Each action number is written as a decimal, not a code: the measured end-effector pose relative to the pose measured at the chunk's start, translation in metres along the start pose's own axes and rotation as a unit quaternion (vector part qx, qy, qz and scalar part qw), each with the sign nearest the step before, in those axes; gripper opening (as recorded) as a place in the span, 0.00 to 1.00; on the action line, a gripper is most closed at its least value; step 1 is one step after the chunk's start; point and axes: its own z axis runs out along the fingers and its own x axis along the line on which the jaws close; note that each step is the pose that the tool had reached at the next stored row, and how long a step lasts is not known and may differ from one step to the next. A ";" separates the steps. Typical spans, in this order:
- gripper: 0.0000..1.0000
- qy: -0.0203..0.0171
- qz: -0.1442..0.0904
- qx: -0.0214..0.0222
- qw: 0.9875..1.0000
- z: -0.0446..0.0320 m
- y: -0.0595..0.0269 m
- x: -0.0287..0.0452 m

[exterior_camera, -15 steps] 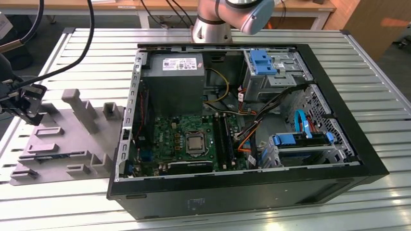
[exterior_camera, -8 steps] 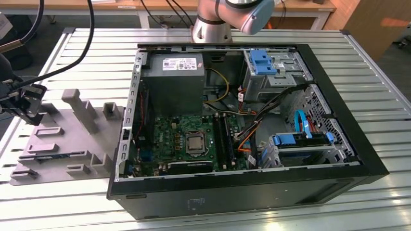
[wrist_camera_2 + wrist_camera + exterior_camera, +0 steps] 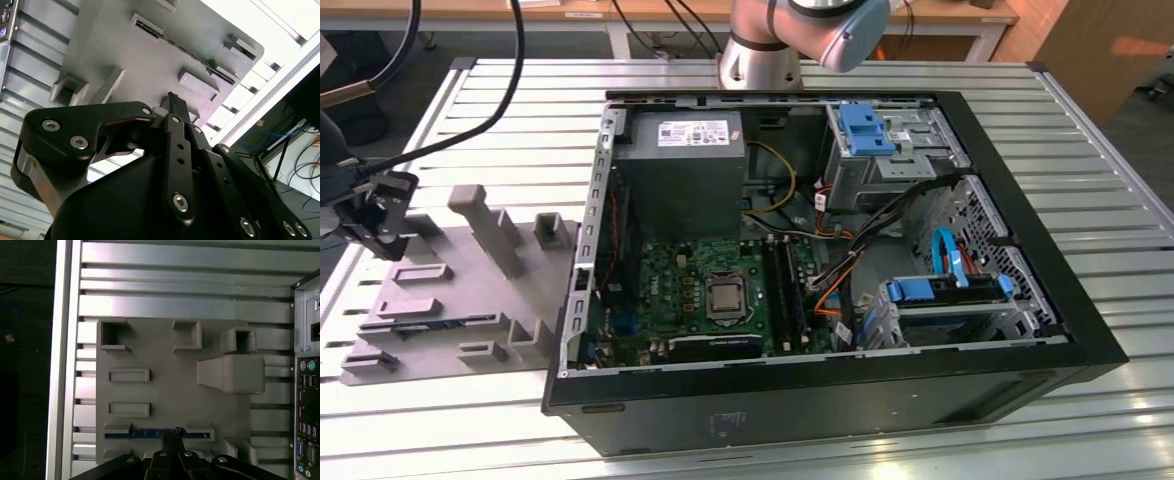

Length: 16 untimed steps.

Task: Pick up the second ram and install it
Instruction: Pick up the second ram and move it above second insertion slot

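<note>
The second ram [image 3: 145, 433] stands on edge in a long slot of the grey fixture block [image 3: 170, 390], showing as a thin dark strip with a bluish tint. In the second wrist view the same ram [image 3: 200, 55] lies in its slot beyond the fingertips. My gripper [image 3: 172, 436] hovers over the fixture with its fingers together, tips close to the stick's middle and holding nothing. In the exterior view my gripper [image 3: 374, 235] hangs at the exterior view's left, above the fixture [image 3: 454, 270]. The long black slots [image 3: 781, 290] sit on the motherboard [image 3: 694, 290].
An open computer case [image 3: 1067, 330] lies on the slatted metal table [image 3: 1121, 200], to the fixture's right in the exterior view; its rear ports [image 3: 307, 390] face the fixture. Inside are a power supply [image 3: 680, 170], blue drive brackets [image 3: 867, 130] and loose cables. Raised fixture posts [image 3: 487, 225] stand near the gripper.
</note>
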 end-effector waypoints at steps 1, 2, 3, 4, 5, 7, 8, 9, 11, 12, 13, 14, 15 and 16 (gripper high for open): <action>0.11 0.000 -0.009 0.000 1.000 0.0001 0.0000 0.0000; 0.11 0.001 -0.018 0.000 1.000 0.0003 0.0000 0.0000; 0.11 0.001 -0.027 -0.001 1.000 0.0005 0.0000 0.0000; 0.11 0.002 -0.036 -0.001 0.999 0.0006 0.0000 0.0000; 0.11 0.002 -0.045 -0.001 0.999 0.0009 -0.0001 0.0000; 0.11 0.003 -0.063 -0.001 0.998 0.0012 -0.0001 0.0000; 0.11 0.003 -0.072 -0.001 0.997 0.0014 -0.0001 0.0000; 0.11 0.004 -0.081 -0.002 0.997 0.0016 -0.0001 0.0000; 0.11 0.004 -0.100 -0.002 0.995 0.0020 -0.0001 0.0000; 0.11 0.005 -0.109 -0.002 0.994 0.0022 -0.0001 0.0000; 0.11 0.005 -0.118 -0.002 0.993 0.0024 -0.0001 0.0000; 0.11 0.006 -0.126 -0.002 0.992 0.0026 -0.0001 0.0000; 0.11 0.006 -0.135 -0.003 0.991 0.0028 -0.0001 0.0000; 0.11 0.007 -0.144 -0.003 0.990 0.0030 -0.0002 0.0000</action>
